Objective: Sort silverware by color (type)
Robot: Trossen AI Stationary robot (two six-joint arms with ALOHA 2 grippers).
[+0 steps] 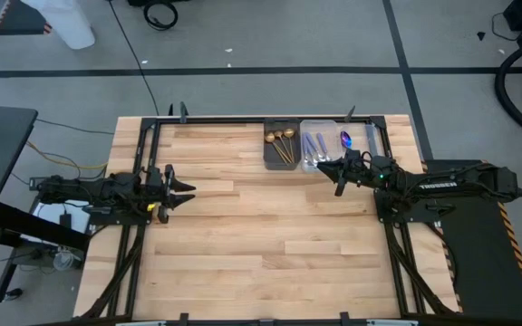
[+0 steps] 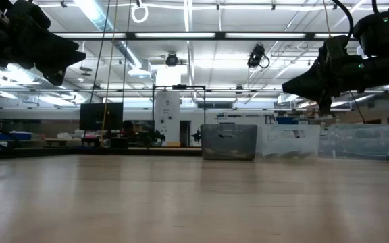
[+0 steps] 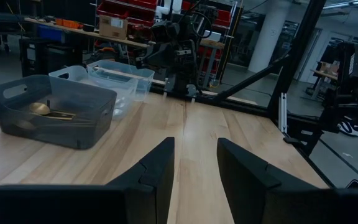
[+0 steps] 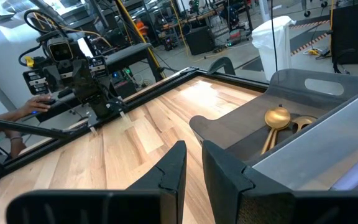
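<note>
Both grippers are hanging empty above the table: your right gripper (image 1: 339, 172) is hovering just in front of the bins with its fingers parted only a narrow slot and nothing between them, while your left gripper (image 1: 179, 188) is waiting at the left edge, fingers a little wider apart and equally bare.

Judging by the bare table, the sorting is looking finished or close to it. The silverware is lying in the bins at the far edge: gold spoons (image 1: 282, 140) in the dark bin (image 1: 270, 158), purple-blue pieces (image 1: 314, 143) in the clear bin (image 1: 327, 124) beside it, with one iridescent piece (image 1: 345, 139) farther right. If you are reaching in again, you are wanting to come straight down over a handle, clear of the bin wall, and pinch across its slim width.

Expect the spoons to be handling as hard, smooth, glossy metal, with round bowls on thin stems, likely to slip or pivot. The dark bin is smoky translucent plastic with cut-out handles; its neighbour is clear. The table (image 1: 243, 235) is pale planked wood, flat and matte.
</note>
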